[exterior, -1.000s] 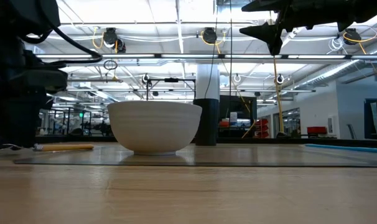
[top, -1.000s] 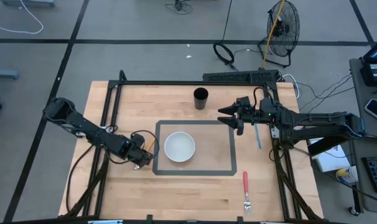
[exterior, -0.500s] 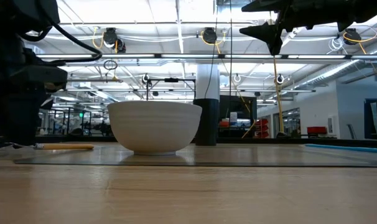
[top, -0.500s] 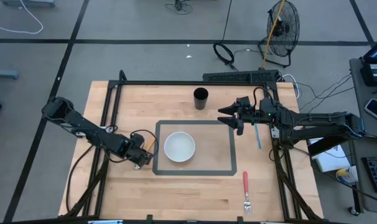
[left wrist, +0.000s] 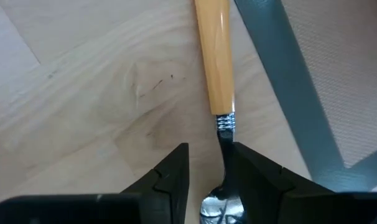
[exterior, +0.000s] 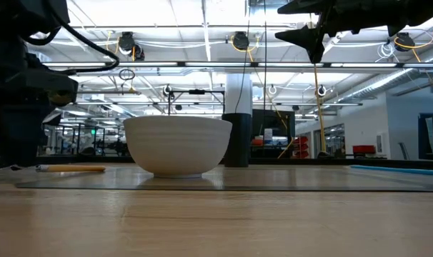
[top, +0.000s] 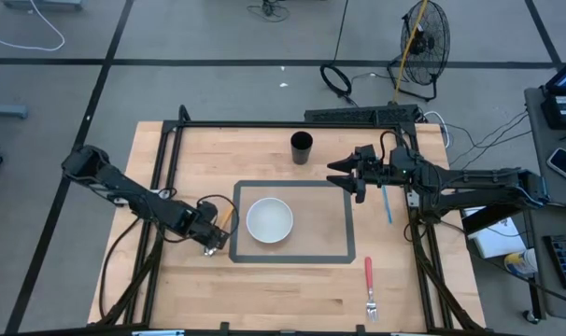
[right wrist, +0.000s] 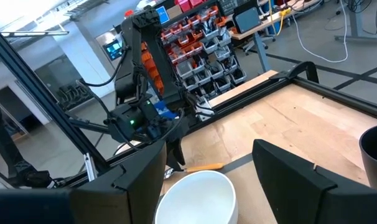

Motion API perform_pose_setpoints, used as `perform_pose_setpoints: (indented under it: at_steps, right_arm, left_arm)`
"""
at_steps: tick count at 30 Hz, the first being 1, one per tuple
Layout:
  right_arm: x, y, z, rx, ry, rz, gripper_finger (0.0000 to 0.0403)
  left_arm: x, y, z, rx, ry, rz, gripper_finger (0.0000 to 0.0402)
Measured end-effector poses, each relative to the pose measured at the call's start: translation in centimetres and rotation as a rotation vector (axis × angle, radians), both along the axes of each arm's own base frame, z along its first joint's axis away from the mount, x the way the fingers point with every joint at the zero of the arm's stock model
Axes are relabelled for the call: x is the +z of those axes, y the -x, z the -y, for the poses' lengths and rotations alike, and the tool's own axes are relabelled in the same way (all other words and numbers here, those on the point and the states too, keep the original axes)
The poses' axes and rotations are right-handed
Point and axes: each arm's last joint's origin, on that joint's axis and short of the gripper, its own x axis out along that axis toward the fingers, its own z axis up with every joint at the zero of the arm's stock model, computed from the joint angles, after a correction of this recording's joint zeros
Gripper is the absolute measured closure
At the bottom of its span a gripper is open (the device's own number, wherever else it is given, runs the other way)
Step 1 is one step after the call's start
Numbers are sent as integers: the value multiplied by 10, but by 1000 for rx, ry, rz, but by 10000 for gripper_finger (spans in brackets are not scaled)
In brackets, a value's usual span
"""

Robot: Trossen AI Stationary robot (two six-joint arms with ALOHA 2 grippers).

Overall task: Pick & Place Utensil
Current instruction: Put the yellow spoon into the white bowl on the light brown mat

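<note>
Since a second ago, we note that only the left gripper (left wrist: 208, 180) has changed: its jaws have narrowed around the utensil, and nothing else on the table has moved.

Left gripper: two dark fingers (left wrist: 170, 177) close on either side of the thin metal neck of the orange-handled metal utensil (left wrist: 216, 68); we cannot tell whether they press it. The utensil lies flat on the light wooden table (top: 292, 280), its handle touching the grey mat border (left wrist: 282, 81).

Seen from above, the utensil (top: 224, 216) is at 9 o'clock of the white ceramic bowl (top: 269, 220).

Right gripper (top: 344, 175): fingers apart, holding nothing, raised at 2 o'clock of the bowl.

Further items: black cup (top: 302, 147) at 1 o'clock; blue-handled utensil (top: 387, 203) at 3 o'clock; red-handled fork (top: 369, 287) at 4 o'clock.
</note>
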Motion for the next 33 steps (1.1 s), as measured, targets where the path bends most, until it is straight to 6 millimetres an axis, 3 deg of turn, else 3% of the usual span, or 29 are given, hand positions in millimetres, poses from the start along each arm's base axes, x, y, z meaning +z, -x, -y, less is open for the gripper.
perform_pose_setpoints:
  at_steps: [10, 21, 29, 33]
  right_arm:
    - [0, 0, 0, -1, -3, 2, 165]
    - [0, 0, 0, -1, -4, 0, 165]
    - [0, 0, 0, -1, 2, -4, 165]
    - [0, 0, 0, -1, 11, -5, 165]
  left_arm:
    - [9, -2, -8, -26, -10, 58, 280]
    - [-12, -17, -12, -89, 41, 6, 279]
    - [-15, -14, -12, -118, 64, -49, 280]
    - [-16, -11, -12, -127, 69, -89, 310]
